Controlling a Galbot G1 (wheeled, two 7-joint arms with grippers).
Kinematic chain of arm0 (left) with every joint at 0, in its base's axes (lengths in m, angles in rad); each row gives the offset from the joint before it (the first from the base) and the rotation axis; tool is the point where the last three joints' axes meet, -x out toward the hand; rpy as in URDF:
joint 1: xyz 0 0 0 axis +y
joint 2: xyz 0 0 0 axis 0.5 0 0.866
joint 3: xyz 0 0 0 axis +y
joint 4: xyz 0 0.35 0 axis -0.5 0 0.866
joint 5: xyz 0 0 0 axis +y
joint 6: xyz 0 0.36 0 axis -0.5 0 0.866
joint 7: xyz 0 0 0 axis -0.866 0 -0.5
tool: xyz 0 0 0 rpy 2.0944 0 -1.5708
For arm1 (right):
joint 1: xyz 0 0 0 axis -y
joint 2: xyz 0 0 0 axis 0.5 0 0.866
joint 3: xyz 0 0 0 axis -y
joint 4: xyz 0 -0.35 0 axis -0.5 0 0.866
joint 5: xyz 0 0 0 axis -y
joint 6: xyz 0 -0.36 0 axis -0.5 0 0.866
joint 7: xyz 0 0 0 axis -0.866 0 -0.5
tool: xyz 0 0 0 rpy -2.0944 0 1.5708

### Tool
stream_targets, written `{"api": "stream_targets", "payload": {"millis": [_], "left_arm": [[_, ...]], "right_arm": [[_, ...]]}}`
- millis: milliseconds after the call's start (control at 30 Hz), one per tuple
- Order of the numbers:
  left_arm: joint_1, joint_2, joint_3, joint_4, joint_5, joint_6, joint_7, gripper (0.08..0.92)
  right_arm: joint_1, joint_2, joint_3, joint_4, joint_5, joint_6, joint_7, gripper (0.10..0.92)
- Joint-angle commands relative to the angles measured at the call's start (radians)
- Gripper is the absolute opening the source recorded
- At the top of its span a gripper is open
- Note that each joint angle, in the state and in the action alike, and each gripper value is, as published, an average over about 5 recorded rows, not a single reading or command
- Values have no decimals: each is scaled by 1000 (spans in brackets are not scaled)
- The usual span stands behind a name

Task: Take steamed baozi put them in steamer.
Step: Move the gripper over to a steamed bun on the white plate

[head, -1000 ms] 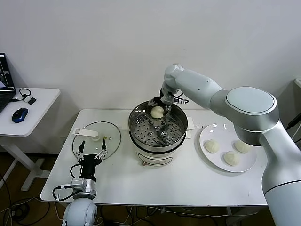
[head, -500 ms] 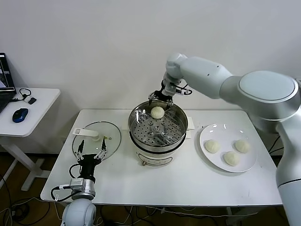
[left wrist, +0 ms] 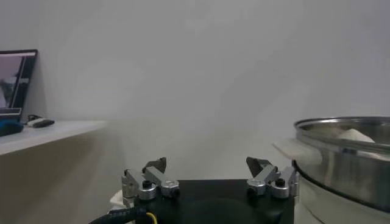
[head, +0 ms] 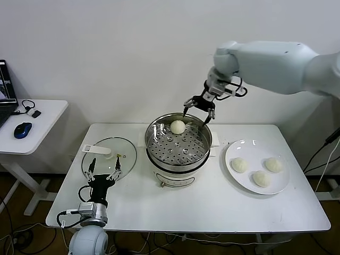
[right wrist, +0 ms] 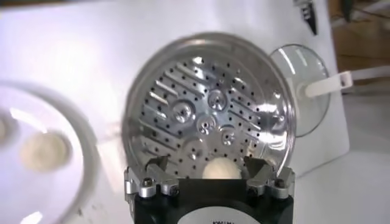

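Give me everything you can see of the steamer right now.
The steamer is a round, shiny stainless-steel pot on a white base with white side handles, upright on the table between the glass lid and the plate. Its lid is off. Inside lies a perforated steel tray with one baozi resting at its far edge. The open right gripper hangs above the far rim, touching nothing.

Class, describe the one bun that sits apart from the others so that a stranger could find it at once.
Start at the shiny steel steamer in the middle of the white table. On its perforated tray, against the far wall, lies a single cream-white baozi. Unlike the three buns on the white plate to the right, it sits alone inside the pot.
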Motion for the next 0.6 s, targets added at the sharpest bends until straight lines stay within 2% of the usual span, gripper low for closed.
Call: {"api": "stream_targets", "payload": {"millis": [33, 367, 600], "left_arm": [[0, -1, 6, 2, -4, -6, -1, 823], [10, 0, 8, 9, -20, -23, -2, 823], [7, 5, 5, 10, -32, -26, 0, 823]], "right_arm": [[146, -145, -144, 214, 257, -906, -19, 823], [185, -198, -233, 346, 302, -1031, -15, 823], [96, -262, -218, 330, 307, -1063, -28, 823]]}}
